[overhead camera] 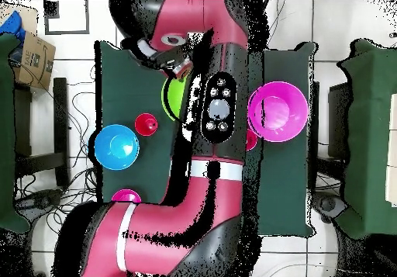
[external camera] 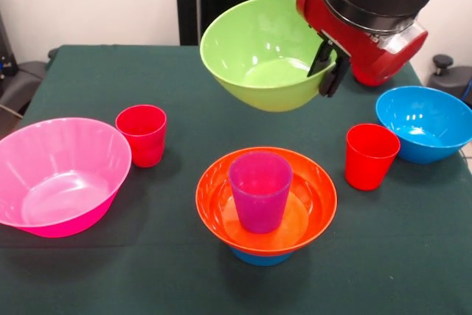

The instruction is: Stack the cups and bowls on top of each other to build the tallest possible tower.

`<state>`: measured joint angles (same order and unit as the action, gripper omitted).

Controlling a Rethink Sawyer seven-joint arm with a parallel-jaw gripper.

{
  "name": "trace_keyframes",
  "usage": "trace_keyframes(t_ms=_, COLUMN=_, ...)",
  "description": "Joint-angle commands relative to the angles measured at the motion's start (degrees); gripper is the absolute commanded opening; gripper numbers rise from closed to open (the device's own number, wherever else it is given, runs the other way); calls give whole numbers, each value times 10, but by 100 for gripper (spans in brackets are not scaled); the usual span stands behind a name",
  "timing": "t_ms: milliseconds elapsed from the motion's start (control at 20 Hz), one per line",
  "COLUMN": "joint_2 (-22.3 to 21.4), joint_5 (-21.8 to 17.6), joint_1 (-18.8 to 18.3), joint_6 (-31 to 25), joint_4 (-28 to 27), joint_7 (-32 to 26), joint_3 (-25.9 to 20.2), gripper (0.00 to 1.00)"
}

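The gripper (external camera: 328, 70) holds the lime green bowl (external camera: 258, 53) in the air, its black fingers (external camera: 322, 58) pinching the bowl's rim on the side toward the arm's red wrist (external camera: 369, 42) — one finger inside the wall, the other outside. The bowl hangs tilted, its opening turned toward the front camera, well above the green table (external camera: 177, 145).

Take the tower (external camera: 266, 204) as the landmark. It stands below the lifted bowl and nearer the front camera: a small blue bowl (external camera: 259, 258) shows at the bottom, the wider orange bowl (external camera: 295, 223) sits on it, and the purple cup (external camera: 260, 189) stands upright inside the orange bowl. In the front view, a red cup (external camera: 370, 155) stands upright to the tower's right, and the large blue bowl (external camera: 426, 122) lies just beyond that cup, farther right. To the tower's left stands the second red cup (external camera: 142, 133), and left of that, touching or just beside it, the large pink bowl (external camera: 59, 175), open side up.

From overhead the arm (overhead camera: 221, 119) covers the middle of the table — the green bowl (overhead camera: 172, 99), the blue bowl (overhead camera: 116, 146) and the pink bowl (overhead camera: 277, 111) show around it.
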<state>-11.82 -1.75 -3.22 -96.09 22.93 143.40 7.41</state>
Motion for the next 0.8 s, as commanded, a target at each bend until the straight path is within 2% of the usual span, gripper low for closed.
trace_keyframes(t_ms=50, joint_2=43, joint_5=-4, joint_1=-15, joint_6=-64, joint_4=-84, joint_7=32, joint_3=-13, gripper=0)
trace_keyframes(t_ms=300, joint_2=72, joint_5=-5, joint_1=-18, joint_6=-59, joint_4=-122, joint_7=26, joint_3=3, gripper=0)
trace_keyframes(t_ms=800, joint_2=110, joint_5=15, joint_1=-15, joint_6=-44, joint_4=-164, joint_7=62, joint_3=42, gripper=0)
